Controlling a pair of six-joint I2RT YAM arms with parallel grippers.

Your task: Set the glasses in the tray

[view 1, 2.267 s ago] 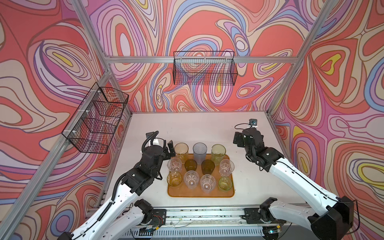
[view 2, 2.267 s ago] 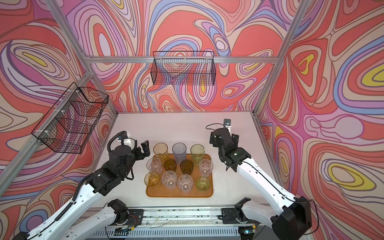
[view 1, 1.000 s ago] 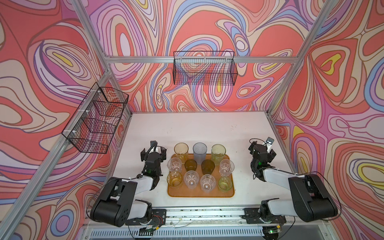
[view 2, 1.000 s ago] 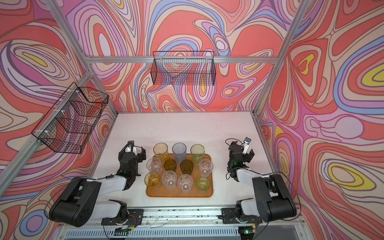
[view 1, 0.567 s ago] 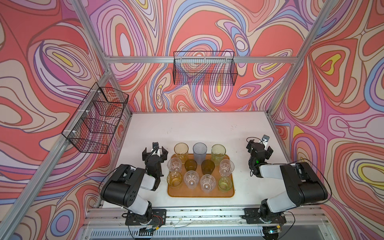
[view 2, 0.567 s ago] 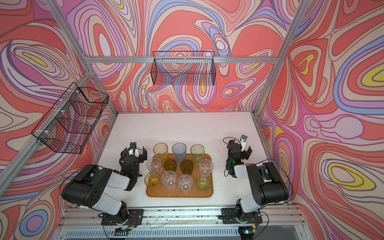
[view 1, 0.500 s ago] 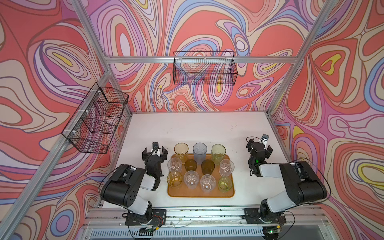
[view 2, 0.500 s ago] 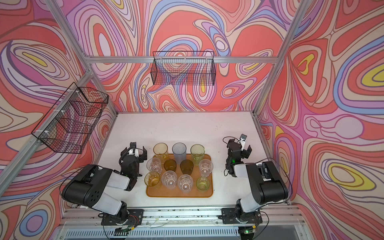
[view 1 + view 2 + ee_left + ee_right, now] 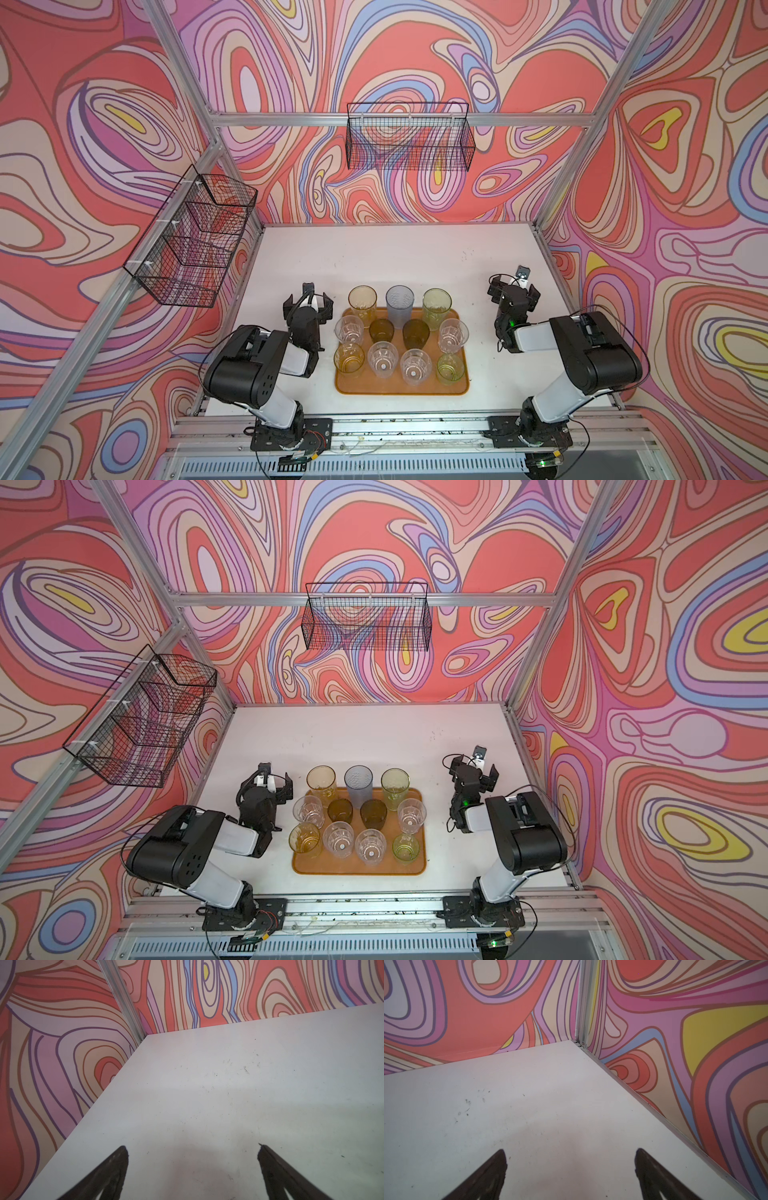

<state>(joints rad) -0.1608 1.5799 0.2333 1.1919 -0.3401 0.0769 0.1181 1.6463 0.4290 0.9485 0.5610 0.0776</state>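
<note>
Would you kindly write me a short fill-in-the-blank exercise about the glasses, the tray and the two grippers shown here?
1. The number of glasses standing in the tray is ___.
2. In the back row, the tall glass between the yellow glass and the yellow-green glass is ___.
3. The left gripper and the right gripper both hold nothing, with fingers ___.
Missing words: eleven; grey-blue; open.

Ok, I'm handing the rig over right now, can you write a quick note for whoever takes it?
Left gripper: open, empty, low over the table, left of the tray.
Right gripper: open, empty, right of the tray, apart from it.
Glasses: all eleven stand upright in the tray, the three tall ones in the back row.
Done: every glass in view is placed.
Left: nothing visible; confirm and stop.
</note>
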